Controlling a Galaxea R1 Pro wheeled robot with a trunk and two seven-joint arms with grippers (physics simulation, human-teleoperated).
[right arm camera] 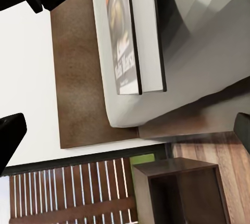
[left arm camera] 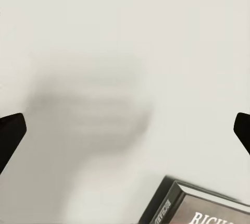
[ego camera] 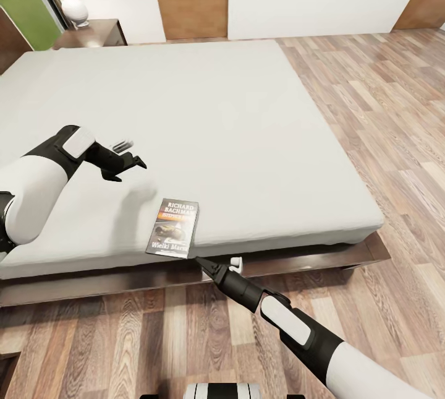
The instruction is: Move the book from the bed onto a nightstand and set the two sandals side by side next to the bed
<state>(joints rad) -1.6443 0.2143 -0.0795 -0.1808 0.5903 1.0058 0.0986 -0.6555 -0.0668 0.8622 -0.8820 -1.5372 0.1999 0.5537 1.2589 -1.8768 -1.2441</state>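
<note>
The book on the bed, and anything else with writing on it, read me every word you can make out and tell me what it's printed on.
"RICHARD BACHMAN": top of the book cover, head view.
"Wielki Mars…": white title at the cover's foot; the last letters are unclear.
"RICH…": same cover, cut off in the left wrist view.
An orange band under the author's name and the spine print are too small to read.
Nothing else readable.
</note>
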